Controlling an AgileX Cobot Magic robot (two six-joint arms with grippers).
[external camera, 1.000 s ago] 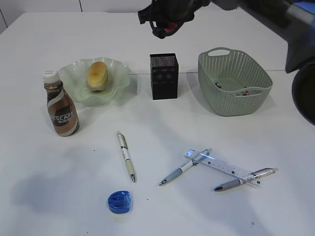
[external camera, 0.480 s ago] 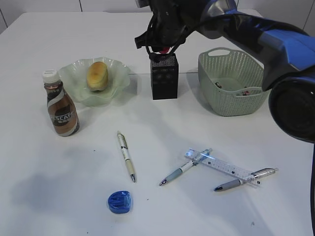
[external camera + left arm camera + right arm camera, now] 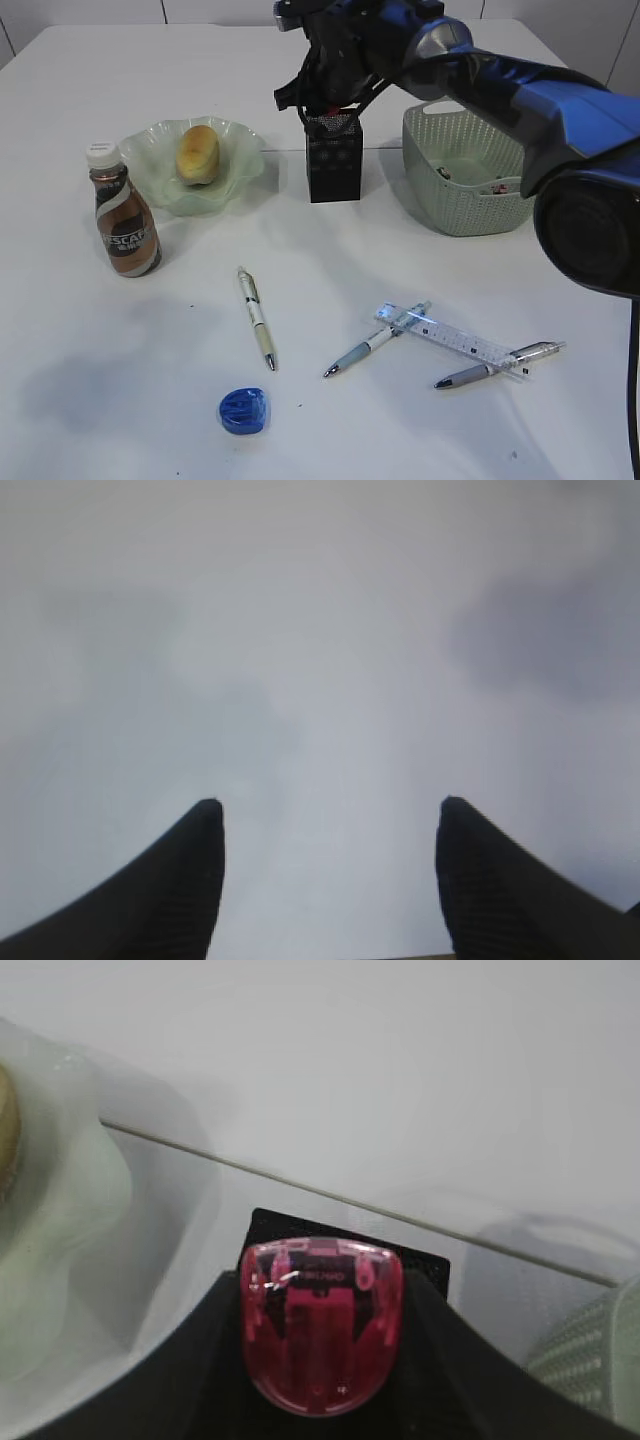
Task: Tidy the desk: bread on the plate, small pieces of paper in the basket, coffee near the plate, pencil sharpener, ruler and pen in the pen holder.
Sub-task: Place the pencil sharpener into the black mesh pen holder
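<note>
The right gripper (image 3: 320,1360) clamps a pink pencil sharpener (image 3: 321,1322) directly above the black mesh pen holder (image 3: 333,158), whose rim peeks out behind the sharpener. Left of it the bread (image 3: 197,153) sits in the ruffled plate (image 3: 240,165), the coffee bottle (image 3: 124,213) beside that; right of it stands the basket (image 3: 470,215), contents unclear. The left gripper (image 3: 330,825) hangs spread wide over bare desk (image 3: 320,630), holding nothing.

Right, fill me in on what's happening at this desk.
The right gripper holds a pink pencil sharpener just above the black pen holder, ready to drop it in. The bread sits on the plate, with the coffee beside it. Three pens, the ruler and a blue sharpener remain loose.
</note>
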